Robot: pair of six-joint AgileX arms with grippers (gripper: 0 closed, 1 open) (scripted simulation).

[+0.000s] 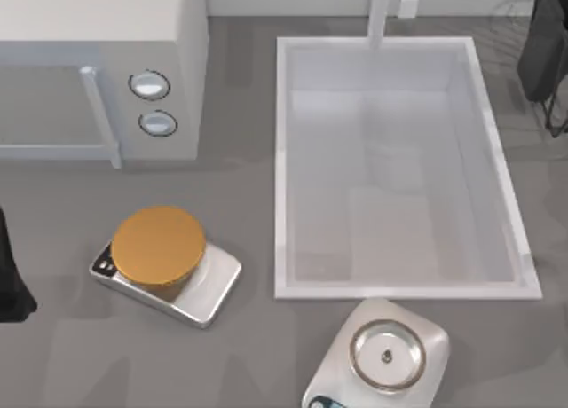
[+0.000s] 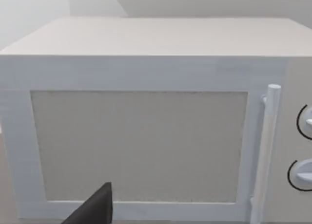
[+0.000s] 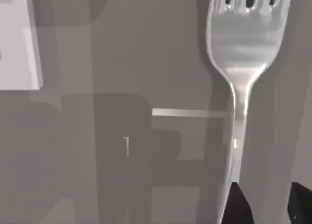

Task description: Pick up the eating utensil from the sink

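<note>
The sink (image 1: 282, 160) is a big white basin at the table's centre right, and its pale bottom is bare. A slim silver eating utensil (image 3: 241, 48), a fork, hangs over grey tabletop with its tines pointing away from my right gripper (image 3: 270, 207). Its thin handle runs down to the dark fingers (image 3: 240, 204), which hold it. That right arm (image 1: 543, 53) sits beyond the sink's far right corner. My left arm (image 1: 9, 279) stays at the table's left edge, with one dark finger (image 2: 95, 209) facing the microwave door.
A white microwave (image 1: 98, 62) with two round knobs stands at the back left. One scale (image 1: 209, 293) carries an orange-brown disc (image 1: 158, 244), and another scale with a metal bowl (image 1: 386, 355) sits by the sink's front rim. A faucet (image 1: 380, 13) rises behind the sink.
</note>
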